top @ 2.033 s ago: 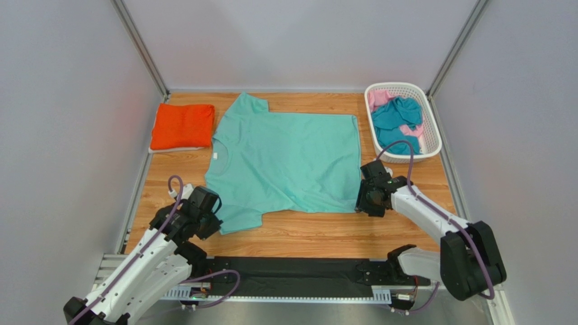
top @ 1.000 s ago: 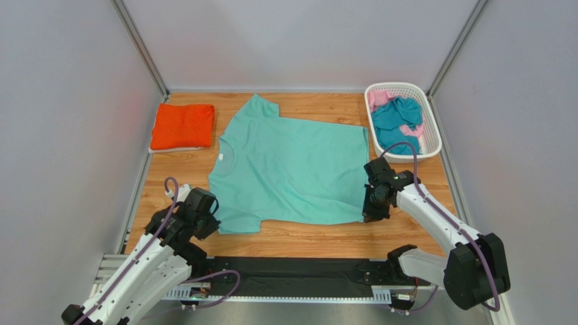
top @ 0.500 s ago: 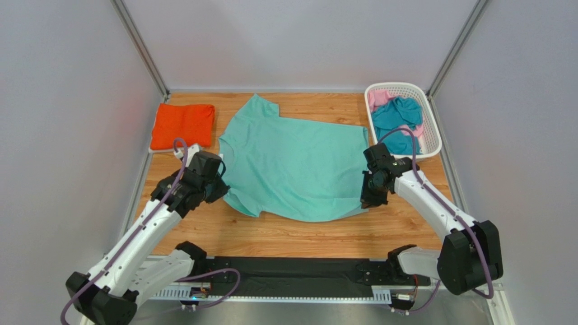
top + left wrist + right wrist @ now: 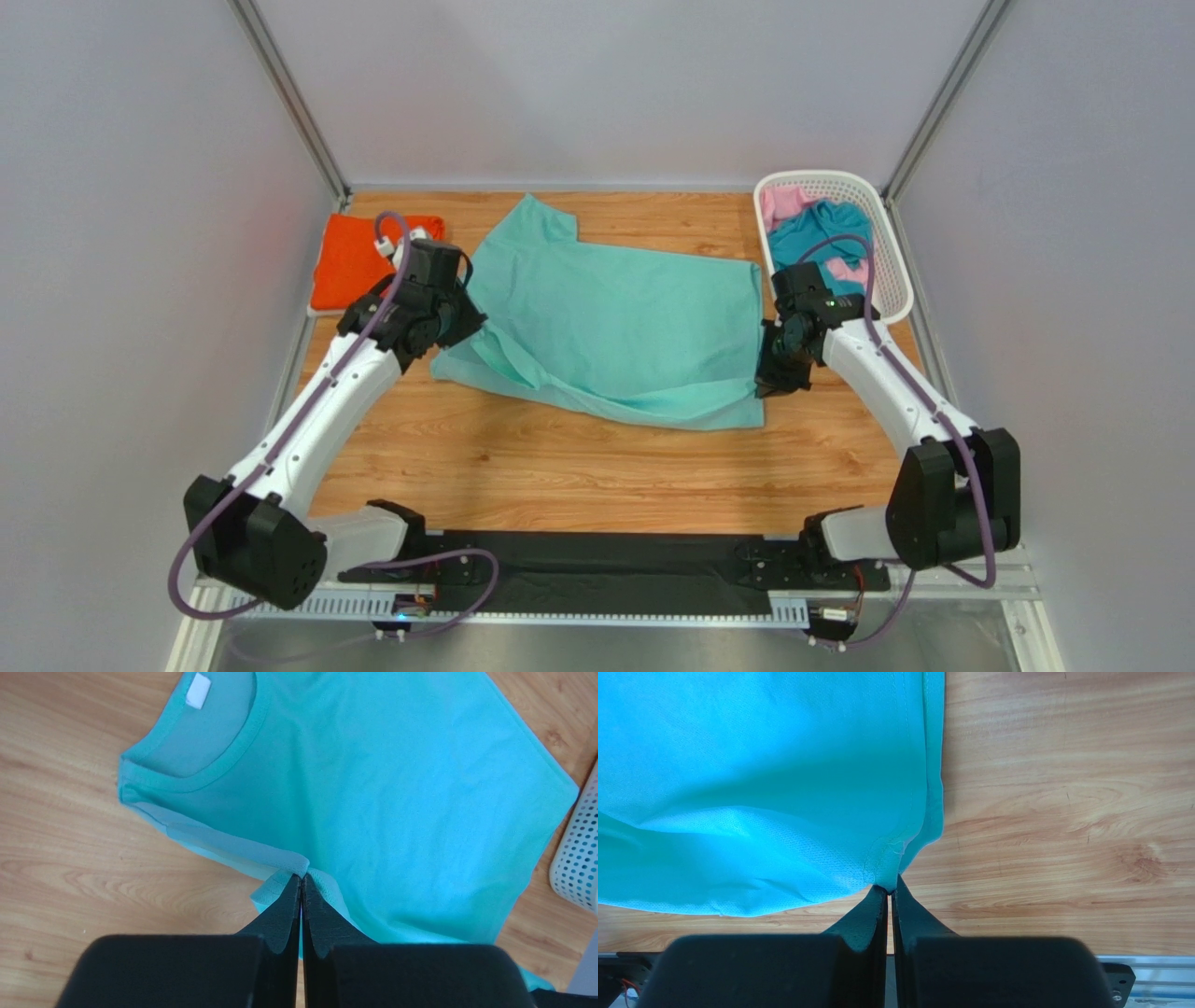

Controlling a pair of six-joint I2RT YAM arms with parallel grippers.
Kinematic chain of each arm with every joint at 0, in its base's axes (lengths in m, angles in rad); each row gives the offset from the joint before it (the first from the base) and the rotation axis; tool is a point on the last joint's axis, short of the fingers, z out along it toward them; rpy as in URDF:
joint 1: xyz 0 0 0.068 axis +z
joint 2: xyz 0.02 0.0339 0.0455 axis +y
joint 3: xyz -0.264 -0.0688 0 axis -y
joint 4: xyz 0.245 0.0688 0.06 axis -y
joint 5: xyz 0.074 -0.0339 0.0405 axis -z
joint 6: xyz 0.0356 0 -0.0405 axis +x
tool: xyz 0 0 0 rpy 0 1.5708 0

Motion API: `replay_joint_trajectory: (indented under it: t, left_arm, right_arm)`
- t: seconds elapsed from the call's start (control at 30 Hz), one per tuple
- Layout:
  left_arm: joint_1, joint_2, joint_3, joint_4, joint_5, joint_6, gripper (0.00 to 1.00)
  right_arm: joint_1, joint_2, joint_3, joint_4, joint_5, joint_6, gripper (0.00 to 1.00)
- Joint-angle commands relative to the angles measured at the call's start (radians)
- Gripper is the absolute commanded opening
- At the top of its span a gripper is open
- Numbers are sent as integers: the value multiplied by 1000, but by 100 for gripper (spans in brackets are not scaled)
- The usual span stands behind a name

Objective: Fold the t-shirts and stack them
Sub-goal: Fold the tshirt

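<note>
From above, the left gripper (image 4: 452,319) and its arm cover the right part of the orange shirt (image 4: 341,266) and the collar end of the mint-green shirt (image 4: 631,329). The fingertips of this gripper and of the right gripper (image 4: 776,375) are under their own bodies there. In the basket (image 4: 894,287) a teal shirt (image 4: 831,231) and pink cloth (image 4: 781,205) lie in a heap; how many pieces, I cannot tell. The left wrist view cuts the basket at its right edge.

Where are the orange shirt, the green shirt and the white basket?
orange shirt (image 4: 344,263), top view, its uncovered left part.
green shirt (image 4: 631,336), top view, middle of its body.
white basket (image 4: 828,177), top view, far rim.
</note>
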Motion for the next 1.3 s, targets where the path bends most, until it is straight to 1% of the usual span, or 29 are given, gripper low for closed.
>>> replay_joint_trajectory:
  t: [0.0, 0.17, 0.37, 0.53, 0.63, 0.67, 0.7, 0.73, 0.77, 0.8, 0.83, 0.87, 0.9, 0.93, 1.03, 1.07, 1.1, 1.17, 1.2, 1.27]
  left_arm:
    - [21, 58, 71, 76, 33, 57, 0]
    - [47, 172, 148, 105, 33, 91, 0]
    - [70, 321, 257, 111, 31, 117, 0]
    - [89, 466, 355, 127, 24, 146, 0]
    - [93, 575, 435, 127, -4, 157, 0]
    - [101, 606, 459, 119, -7, 160, 0]
    - [107, 673, 517, 108, -3, 160, 0]
    - [113, 706, 548, 99, 7, 164, 0]
    - [122, 736, 579, 91, 19, 181, 9]
    - [127, 788, 647, 79, 30, 189, 38]
    - [129, 807, 681, 46, 45, 200, 59]
    - [130, 819, 736, 26, 59, 209, 74]
    - [130, 818, 743, 15, 63, 210, 97]
    - [130, 807, 739, 16, 73, 210, 100]
    - [130, 731, 667, 18, 86, 198, 100]
    - [130, 683, 604, 21, 88, 186, 100]
    - [129, 659, 570, 24, 90, 183, 100]
    - [130, 611, 492, 53, 93, 177, 100]
    - [130, 568, 416, 65, 96, 174, 100]
    - [129, 536, 316, 103, 122, 163, 100]
  right_arm:
    - [-29, 35, 67, 36, -33, -43, 0]
    - [-68, 108, 124, 77, -76, -50, 0]
    - [-83, 208, 197, 115, -101, -64, 0]
    - [-95, 314, 266, 144, -55, -78, 0]
    - [-97, 395, 334, 151, -23, -74, 2]
    - [-97, 414, 349, 151, 18, -67, 6]
    - [-97, 435, 393, 139, 32, -67, 6]
    - [-98, 458, 413, 128, 36, -69, 6]
    - [-95, 464, 430, 126, 101, -63, 14]
    - [-95, 468, 458, 119, 109, -63, 27]
    - [-95, 458, 469, 106, 112, -70, 46]
    - [-91, 448, 472, 103, 117, -72, 85]
    - [-88, 434, 470, 105, 111, -81, 100]
    - [-74, 413, 460, 108, 108, -86, 100]
    - [-36, 325, 402, 134, 74, -98, 100]
    - [-25, 276, 376, 147, 19, -97, 100]
    - [-13, 256, 351, 163, 1, -87, 100]
    - [29, 215, 274, 207, -29, -74, 100]
    - [43, 190, 251, 223, -33, -66, 100]
    - [84, 182, 198, 259, -49, -55, 100]
